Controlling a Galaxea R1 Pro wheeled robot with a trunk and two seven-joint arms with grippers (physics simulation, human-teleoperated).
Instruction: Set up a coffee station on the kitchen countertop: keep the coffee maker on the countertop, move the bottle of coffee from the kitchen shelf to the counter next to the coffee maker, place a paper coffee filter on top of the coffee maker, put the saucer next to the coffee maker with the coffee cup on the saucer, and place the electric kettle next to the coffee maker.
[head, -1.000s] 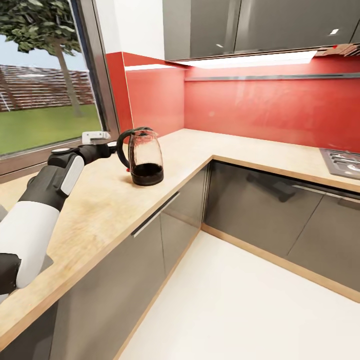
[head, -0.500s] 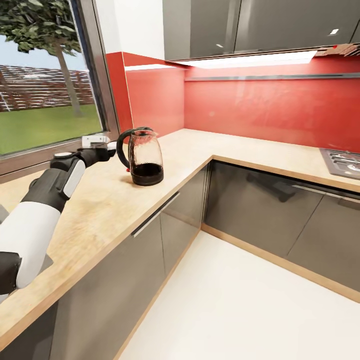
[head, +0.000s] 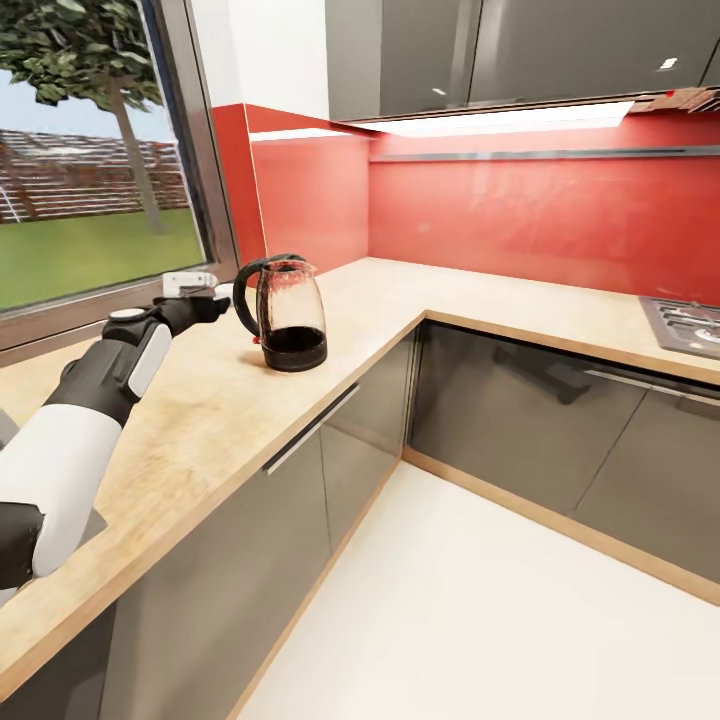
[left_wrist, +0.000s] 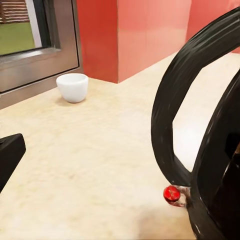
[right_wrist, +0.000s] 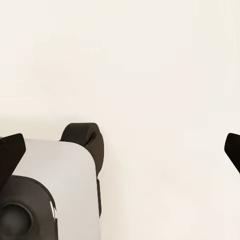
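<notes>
An L-shaped countertop (head: 400, 290) of light wood grain is seen in the head view, set over grey glossy cabinet fronts (head: 520, 420), w/ a red backsplash (head: 520, 220) behind, a window (head: 90, 160) at the left & a pale floor (head: 480, 620) below. Part of a hob (head: 690, 325) is seen at the far right of the worktop.

The electric kettle (head: 288, 312) is stood upright on the worktop, near its front edge & short of the inner corner, handle turned toward the window. In the left wrist view the black looped handle (left_wrist: 172, 110) & the red switch (left_wrist: 171, 193) at its foot are seen close up. A white coffee cup (left_wrist: 72, 87) is stood on the worktop by the window frame, well apart from the kettle.

The left gripper (head: 212, 300) is held over the worktop just beside the kettle handle, w/o touching it as far as can be told. Only 1 dark fingertip (left_wrist: 9, 155) is caught at the edge of the left wrist view, w/ nothing against it; how far apart the fingers are cannot be told. For the right gripper (right_wrist: 120, 150), 2 dark fingertips (right_wrist: 11, 152) are seen at opposite edges of its wrist view, spread wide, nothing between them, pale floor beneath.

Bare worktop is left between kettle & backsplash, & along the run toward the hob.
</notes>
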